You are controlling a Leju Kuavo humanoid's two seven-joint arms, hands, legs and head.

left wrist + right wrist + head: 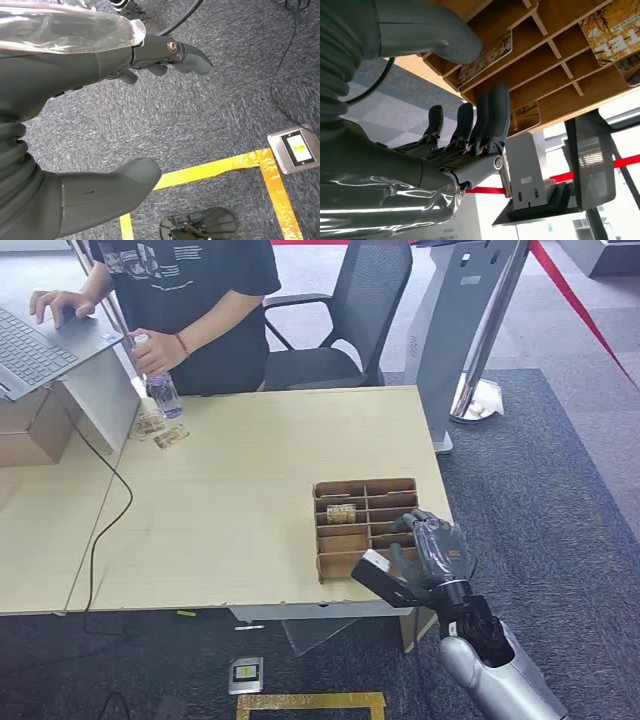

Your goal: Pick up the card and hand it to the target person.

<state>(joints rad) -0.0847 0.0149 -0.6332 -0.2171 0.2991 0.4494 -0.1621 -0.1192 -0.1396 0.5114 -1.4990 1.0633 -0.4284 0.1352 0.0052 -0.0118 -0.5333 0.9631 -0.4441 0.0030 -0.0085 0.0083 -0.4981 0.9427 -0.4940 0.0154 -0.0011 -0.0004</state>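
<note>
A brown cardboard organizer [366, 525] with several slots stands near the front right corner of the table [226, 500]. One yellow printed card [341, 511] lies in a slot on its left side. My right hand [434, 548] hovers at the organizer's front right corner, fingers spread toward the slots. In the right wrist view, the thumb [433, 35] and fingers [490, 120] stand apart at the slots, close to a card [486, 57] and another card [525, 117], gripping nothing. My left hand [94, 65] hangs over the carpet with nothing in it. The person [196, 300] stands behind the table's far left.
The person holds a clear bottle [162, 390] and touches a laptop [38, 340]. Two loose cards [170, 437] lie by the bottle. A black cable [106, 500] crosses the table's left. An office chair [355, 310] and a grey stand [460, 320] are behind the table.
</note>
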